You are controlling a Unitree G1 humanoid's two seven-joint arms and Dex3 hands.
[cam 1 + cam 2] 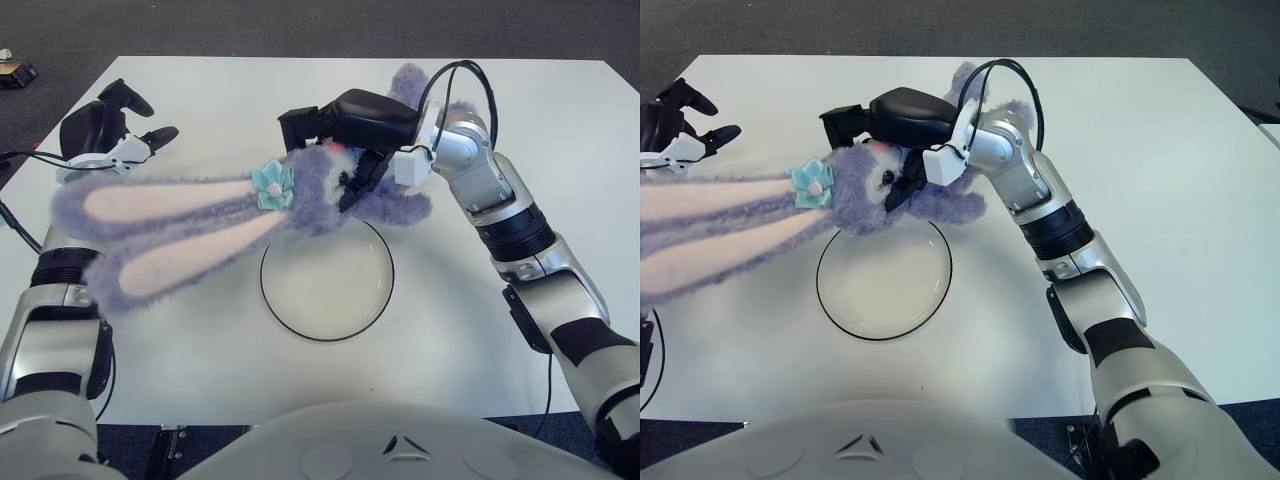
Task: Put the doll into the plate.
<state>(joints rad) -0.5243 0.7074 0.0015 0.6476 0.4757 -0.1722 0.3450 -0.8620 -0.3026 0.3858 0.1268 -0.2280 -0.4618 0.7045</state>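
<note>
On a white tabletop (520,110), a purple long-eared rabbit doll (310,185) hangs in the air above the far rim of a clear, dark-rimmed plate (326,277), its ears trailing out toward the robot's left. The right hand (345,125) is clenched around the doll's head and body, carrying its full weight. The left hand (100,130) shows beyond the ear tips at the tabletop's left edge, fingers spread and grasping nothing. The doll is lifted and nearly over the plate, but not yet lowered or let go; that appears to be what remains. The left eye view shows both ears whole and the left forearm below them; the right eye view cuts the ears at its edge but shows more of the right arm.
</note>
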